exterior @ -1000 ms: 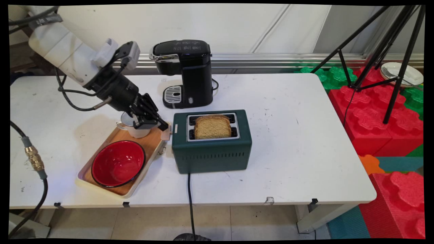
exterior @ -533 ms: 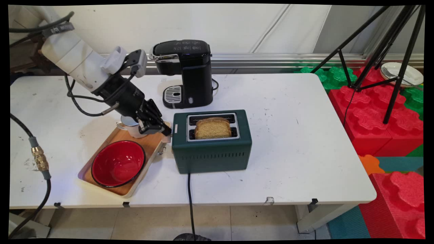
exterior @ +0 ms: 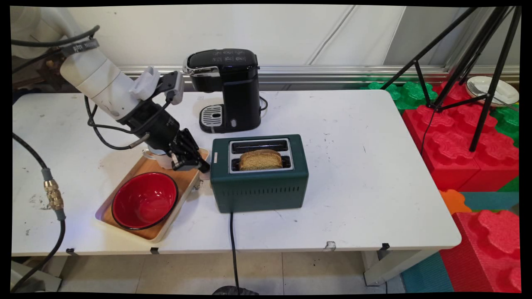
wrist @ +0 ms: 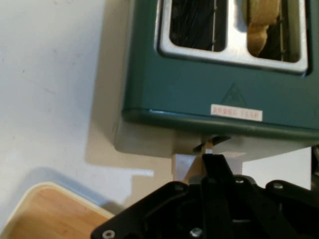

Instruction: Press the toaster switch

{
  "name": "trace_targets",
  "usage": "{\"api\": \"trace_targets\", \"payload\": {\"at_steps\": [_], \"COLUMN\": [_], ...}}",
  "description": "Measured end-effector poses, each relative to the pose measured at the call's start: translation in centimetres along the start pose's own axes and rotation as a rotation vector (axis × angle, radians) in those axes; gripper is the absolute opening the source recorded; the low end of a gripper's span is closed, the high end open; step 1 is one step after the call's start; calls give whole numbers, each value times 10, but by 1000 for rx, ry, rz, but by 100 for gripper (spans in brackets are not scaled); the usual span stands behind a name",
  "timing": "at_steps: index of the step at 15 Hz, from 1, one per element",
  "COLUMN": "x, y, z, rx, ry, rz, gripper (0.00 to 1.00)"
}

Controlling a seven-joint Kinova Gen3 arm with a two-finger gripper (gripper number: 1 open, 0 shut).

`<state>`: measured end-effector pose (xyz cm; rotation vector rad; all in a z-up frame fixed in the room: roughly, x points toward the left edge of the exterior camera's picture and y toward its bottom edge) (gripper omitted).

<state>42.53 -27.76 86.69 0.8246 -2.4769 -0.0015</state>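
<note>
A white table (exterior: 353, 137) stands before a pale wall. From left: a tray (exterior: 109, 220) with a red bowl (exterior: 144, 200), the gripper (exterior: 203, 167) clenched on the toaster's lever (wrist: 185, 167), then the green toaster (exterior: 259, 182) with bread (exterior: 260, 160) sunk low. Press straight down, not sideways. Both views show the lever.

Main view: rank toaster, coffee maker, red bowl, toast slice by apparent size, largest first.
1. Green toaster
2. Black coffee maker; it stands farther from the camera, so its true size against the toaster is unsure
3. Red bowl
4. Toast slice, only its top showing above the slot
</note>
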Motion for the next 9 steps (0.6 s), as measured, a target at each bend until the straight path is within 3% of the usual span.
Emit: {"api": "trace_targets", "payload": {"at_steps": [9], "x": [-10], "y": [-2], "z": [6], "rx": [0], "ry": [-19], "rz": [-1], "gripper": [0]}}
